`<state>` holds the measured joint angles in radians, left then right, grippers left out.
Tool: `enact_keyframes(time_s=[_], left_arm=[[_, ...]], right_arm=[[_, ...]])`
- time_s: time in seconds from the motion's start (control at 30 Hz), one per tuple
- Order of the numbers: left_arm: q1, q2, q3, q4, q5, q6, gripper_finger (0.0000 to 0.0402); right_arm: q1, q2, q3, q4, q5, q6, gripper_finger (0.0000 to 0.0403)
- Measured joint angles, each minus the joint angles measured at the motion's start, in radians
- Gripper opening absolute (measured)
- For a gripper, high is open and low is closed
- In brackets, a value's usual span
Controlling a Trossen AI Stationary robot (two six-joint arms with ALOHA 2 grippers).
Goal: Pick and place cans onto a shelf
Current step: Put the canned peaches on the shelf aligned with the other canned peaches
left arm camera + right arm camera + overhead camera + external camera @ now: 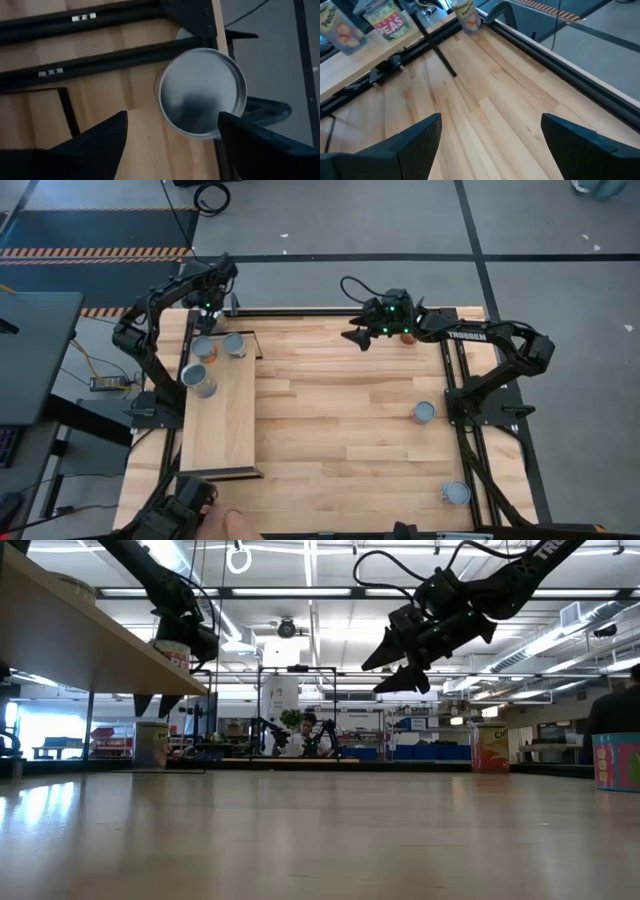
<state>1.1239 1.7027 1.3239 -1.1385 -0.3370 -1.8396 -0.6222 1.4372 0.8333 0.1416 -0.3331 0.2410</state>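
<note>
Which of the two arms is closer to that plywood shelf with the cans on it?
The left. Its tool hangs just past the shelf's far end, above a can on the table there. The right tool hovers over open table, well off to the shelf's side.

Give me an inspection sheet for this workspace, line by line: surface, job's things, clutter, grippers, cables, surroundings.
Surface: wooden table, mostly bare.
Job's things: shelf at the table's left side, three cans grouped at its far end. One can near the table's right edge, one at the near right corner, one by the far edge, partly hidden by the right arm.
Clutter: nothing seen.
Grippers: left gripper open, over the table just past the shelf's far end, a can top between its fingers. Right gripper open, empty, raised over the table's far edge.
Cables: black cable looping off the right arm; coiled cable on the floor.
Surroundings: grey floor, striped tape at far left.
</note>
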Motion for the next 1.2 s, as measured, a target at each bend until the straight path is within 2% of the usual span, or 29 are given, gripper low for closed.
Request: enact_keyframes(time_s=[0.33, 0.5, 0.67, 0.83, 1.2], left_arm=[[0.006, 0.021, -0.001, 0.004, 0.012, -0.028, 0.0313], [0.007, 0.019, -0.006, 0.013, 0.019, -0.059, 0.029], [0.007, 0.022, -0.006, 0.015, 0.024, -0.093, 0.024], [0.018, 0.044, -0.005, 0.029, 0.085, -0.115, 0.0174], [0.018, 0.047, -0.003, 0.017, 0.073, -0.107, 0.0043]], right_arm=[[-0.006, 0.001, 0.0, 0.0, 0.003, -0.006, 0.0349], [-0.006, 0.001, 0.0, -0.001, 0.002, -0.006, 0.0349], [-0.006, 0.001, 0.0, -0.011, 0.0, -0.003, 0.0349], [-0.006, 0.002, 0.0, -0.018, -0.001, 0.003, 0.0349], [-0.017, 0.002, 0.0, -0.015, 0.0, 0.003, 0.0349]])
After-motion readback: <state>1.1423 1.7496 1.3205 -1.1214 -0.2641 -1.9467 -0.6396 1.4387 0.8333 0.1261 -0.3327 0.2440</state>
